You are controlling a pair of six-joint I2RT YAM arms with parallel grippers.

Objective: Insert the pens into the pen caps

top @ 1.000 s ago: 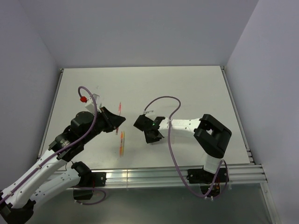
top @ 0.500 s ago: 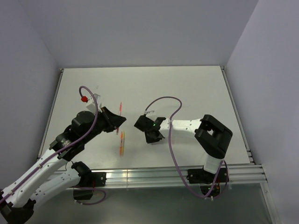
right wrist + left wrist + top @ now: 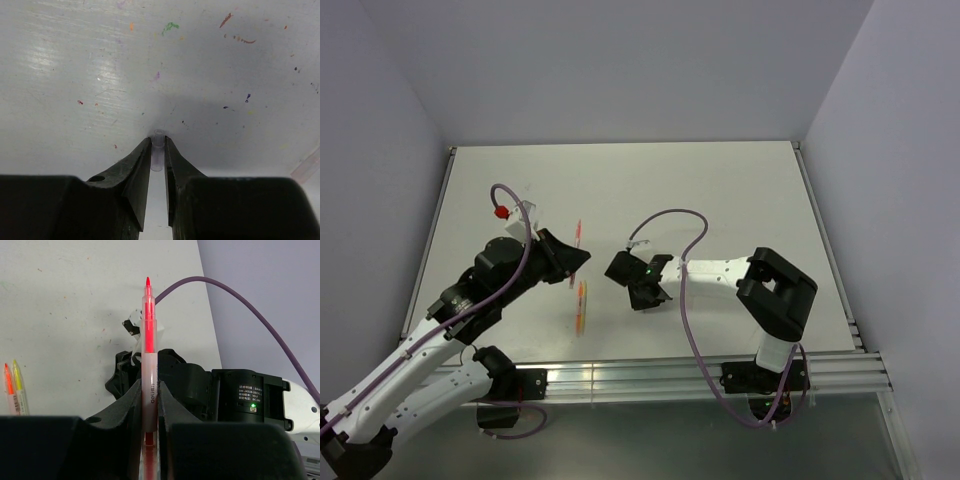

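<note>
My left gripper (image 3: 149, 386) is shut on a red pen (image 3: 148, 335), whose bare tip sticks out past the fingers towards the back of the table. In the top view the left gripper (image 3: 570, 262) holds the red pen (image 3: 577, 234) at the table's left middle. My right gripper (image 3: 158, 146) is shut on a small clear pen cap (image 3: 158, 136), held low over the table. In the top view it (image 3: 632, 283) sits a short way right of the left gripper. An orange and a yellow pen (image 3: 581, 305) lie side by side on the table; they also show in the left wrist view (image 3: 12, 387).
The white table (image 3: 720, 190) carries small coloured ink marks (image 3: 170, 26). A purple cable (image 3: 670, 215) loops above the right arm. A red knob (image 3: 498, 212) sits on the left arm's cable. Grey walls stand behind and at both sides.
My right gripper has shifted slightly left, towards the left gripper, still holding the clear cap. The left gripper with the red pen has barely moved.
</note>
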